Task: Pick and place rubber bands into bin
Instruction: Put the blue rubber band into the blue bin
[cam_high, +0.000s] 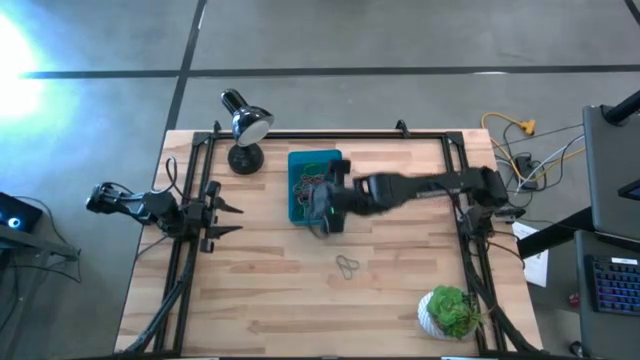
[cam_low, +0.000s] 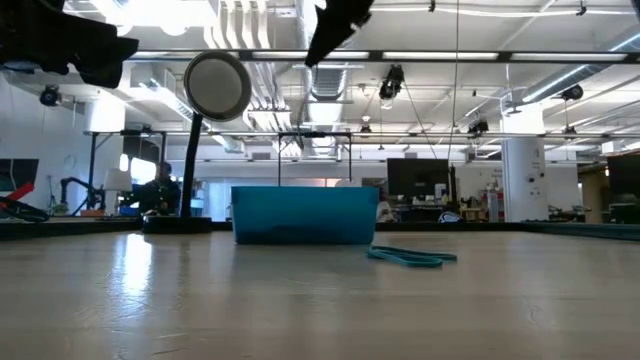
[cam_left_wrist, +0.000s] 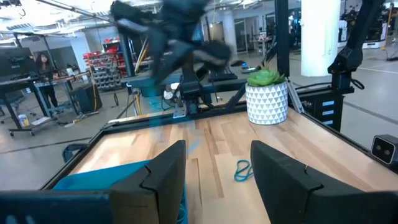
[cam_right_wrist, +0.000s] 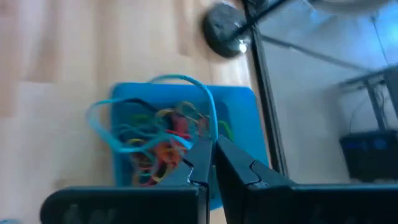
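The teal bin (cam_high: 300, 165) stands on the table's far middle, with several coloured rubber bands (cam_right_wrist: 165, 146) lying in it. My right gripper (cam_right_wrist: 212, 149) is high over the bin's near end (cam_high: 325, 208), shut on a light-blue rubber band (cam_right_wrist: 180, 79). Another rubber band (cam_high: 347, 267) lies flat on the wood nearer the front; it also appears in the low view (cam_low: 410, 258) and the left wrist view (cam_left_wrist: 242, 169). My left gripper (cam_left_wrist: 217, 174) waits open at the table's left side (cam_high: 228, 215), holding nothing. My right gripper pinches the light-blue rubber band at one spot of its loop (cam_right_wrist: 213, 127) between its two fingertips. The fingers slant downward, coming from the table's right side. The band is lifted clear, and its slack loop spreads out beyond the fingertips over the bin.
A black desk lamp (cam_high: 245, 125) stands at the far edge left of the bin. A green plant in a white pot (cam_high: 450, 312) sits at the near right corner. Black frame rails (cam_high: 190, 250) run along the table's left, right and far sides.
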